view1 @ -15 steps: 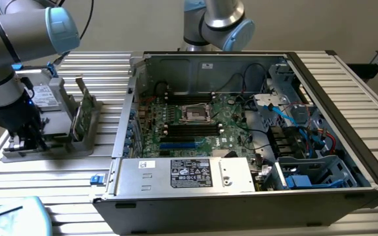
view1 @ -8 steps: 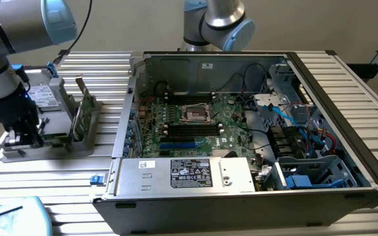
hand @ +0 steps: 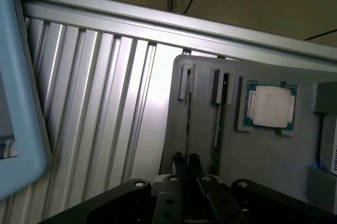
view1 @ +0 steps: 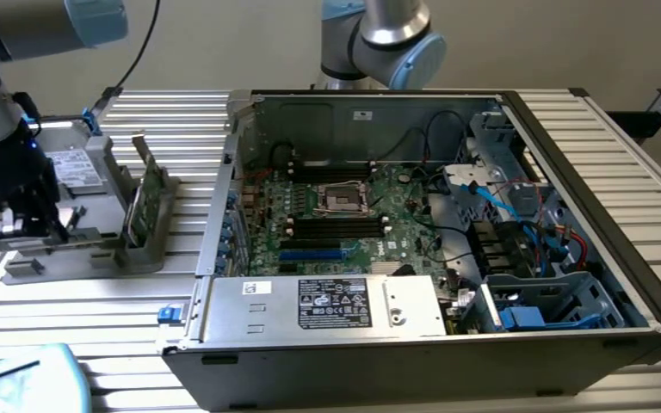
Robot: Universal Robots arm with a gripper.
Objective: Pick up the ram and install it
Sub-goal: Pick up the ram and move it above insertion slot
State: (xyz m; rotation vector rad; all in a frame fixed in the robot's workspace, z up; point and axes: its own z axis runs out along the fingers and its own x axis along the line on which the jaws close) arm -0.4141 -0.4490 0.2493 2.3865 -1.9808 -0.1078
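Gripper point(hand: 187, 162) is closed narrowly on the ram point(hand: 187, 113), which is lifted out of its slot, just above the grey holder point(view1: 89, 256), exterior view's left, thin edge between the fingers.

**Robot arm with gripper: outward appearance**

Arm point(view1: 9, 39): round silver-grey tube sections, with light-blue caps point(view1: 92, 17) on the bulky joint housings. Wrist section black, with a small blue light on it. Thin black cable point(view1: 138, 53) alongside.

Gripper point(hand: 187, 162): matte black, with angular linkage bars. Four bright round screw heads point(hand: 138, 183) in a row across them. Two slim black fingers point(hand: 179, 160) with rounded tips.
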